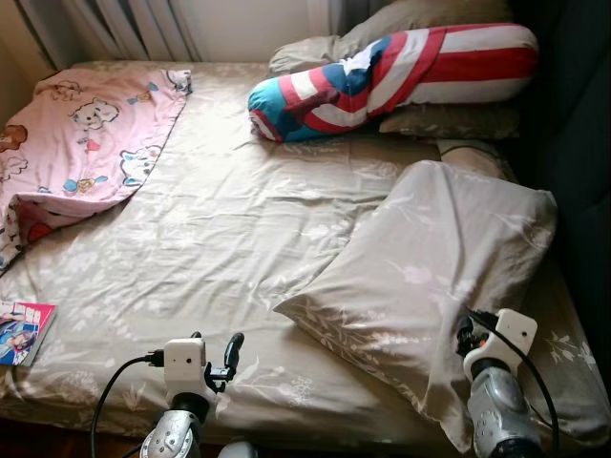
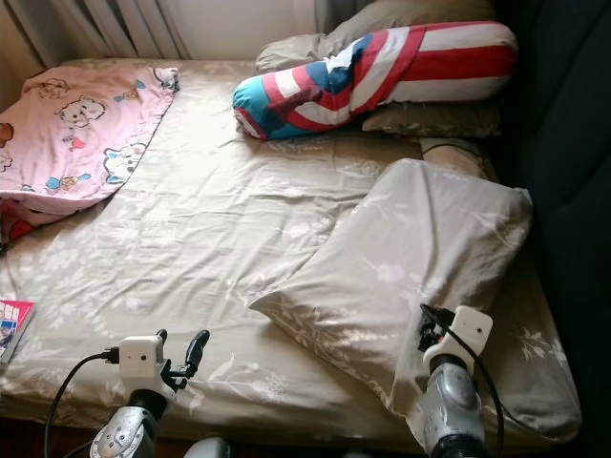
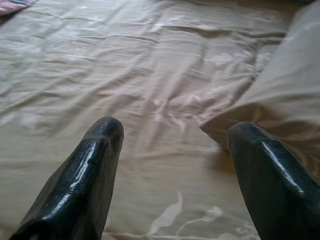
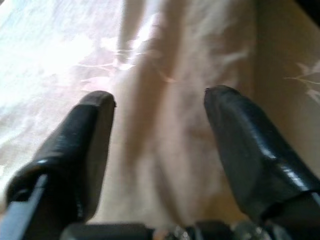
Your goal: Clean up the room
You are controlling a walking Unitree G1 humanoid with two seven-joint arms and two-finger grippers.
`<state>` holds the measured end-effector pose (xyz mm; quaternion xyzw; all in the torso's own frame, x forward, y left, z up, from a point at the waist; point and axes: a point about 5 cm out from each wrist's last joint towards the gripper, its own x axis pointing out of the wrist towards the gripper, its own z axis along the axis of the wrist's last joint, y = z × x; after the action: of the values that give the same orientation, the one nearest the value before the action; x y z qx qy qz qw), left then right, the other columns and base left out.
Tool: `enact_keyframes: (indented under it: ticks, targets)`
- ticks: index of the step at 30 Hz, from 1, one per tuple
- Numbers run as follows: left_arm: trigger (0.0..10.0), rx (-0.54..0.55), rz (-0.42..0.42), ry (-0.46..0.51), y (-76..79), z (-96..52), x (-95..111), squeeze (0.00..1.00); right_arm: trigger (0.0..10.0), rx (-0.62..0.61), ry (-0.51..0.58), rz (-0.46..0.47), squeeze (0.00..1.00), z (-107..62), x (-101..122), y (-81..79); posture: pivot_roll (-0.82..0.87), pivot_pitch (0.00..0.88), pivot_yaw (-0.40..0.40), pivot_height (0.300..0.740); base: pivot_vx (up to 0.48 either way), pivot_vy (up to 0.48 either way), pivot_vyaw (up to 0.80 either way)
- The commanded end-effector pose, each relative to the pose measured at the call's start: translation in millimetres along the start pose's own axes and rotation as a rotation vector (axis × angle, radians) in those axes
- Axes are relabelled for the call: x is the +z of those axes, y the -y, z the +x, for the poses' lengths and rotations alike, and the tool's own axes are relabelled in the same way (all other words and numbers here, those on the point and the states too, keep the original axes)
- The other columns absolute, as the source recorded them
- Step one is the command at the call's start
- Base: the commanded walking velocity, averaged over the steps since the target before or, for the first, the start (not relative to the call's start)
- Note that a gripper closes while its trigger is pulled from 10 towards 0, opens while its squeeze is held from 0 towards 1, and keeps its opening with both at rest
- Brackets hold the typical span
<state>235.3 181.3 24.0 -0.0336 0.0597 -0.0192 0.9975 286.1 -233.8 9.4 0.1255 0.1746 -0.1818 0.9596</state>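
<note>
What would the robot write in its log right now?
right gripper: open over beige pillow | left gripper: open above bed sheet | nothing held

Bare sheet (image 1: 220, 229) mid-bed: free passage. Beige pillow (image 1: 430, 277) blocks right; pink blanket (image 1: 76, 134) left, bolster (image 1: 382, 76) far.

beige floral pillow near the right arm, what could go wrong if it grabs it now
The right end effector is open over the beige floral pillow, which lies on a matching wrinkled beige sheet; it may pinch the sheet too. Pulling the pillow could also drag the sheet further out of shape.
</note>
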Motion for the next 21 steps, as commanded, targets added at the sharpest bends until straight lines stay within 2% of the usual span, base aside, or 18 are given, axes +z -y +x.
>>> enact_keyframes:
  ticks: [1,6,10,13,17,21]
  targets:
    - [10.0,0.008,0.005,-0.012,-5.5,-4.3,-0.6,0.00,10.0,-0.028,-0.061,0.033,1.00,0.5,-6.1,3.2,-0.07,0.172,0.047,0.681,0.000,0.000,0.00]
    - [10.0,0.002,0.014,-0.015,-7.8,-6.2,0.4,0.00,10.0,-0.007,-0.110,0.045,1.00,1.7,-9.3,1.5,-0.06,0.178,0.054,0.681,0.000,0.000,0.00]
    - [10.0,0.000,0.018,-0.018,-10.1,-7.6,1.1,0.00,10.0,-0.052,-0.132,0.030,1.00,-0.9,-15.7,6.5,-0.07,0.182,0.060,0.681,0.000,0.000,0.00]
    - [10.0,-0.005,0.020,-0.024,-10.4,-8.5,1.2,0.00,10.0,-0.095,-0.124,0.045,1.00,-4.3,-20.0,13.2,-0.07,0.185,0.067,0.681,0.000,0.000,0.00]
    - [10.0,-0.010,0.025,-0.029,-10.5,-8.8,0.8,0.00,10.0,-0.138,-0.046,0.045,1.00,-9.8,-19.5,22.0,-0.07,0.185,0.070,0.681,0.000,0.000,0.00]
    - [10.0,-0.013,0.027,-0.031,-10.5,-8.8,0.8,0.00,10.0,-0.153,-0.042,0.044,1.00,-14.7,-24.7,25.8,-0.07,0.185,0.070,0.681,0.000,0.000,0.00]
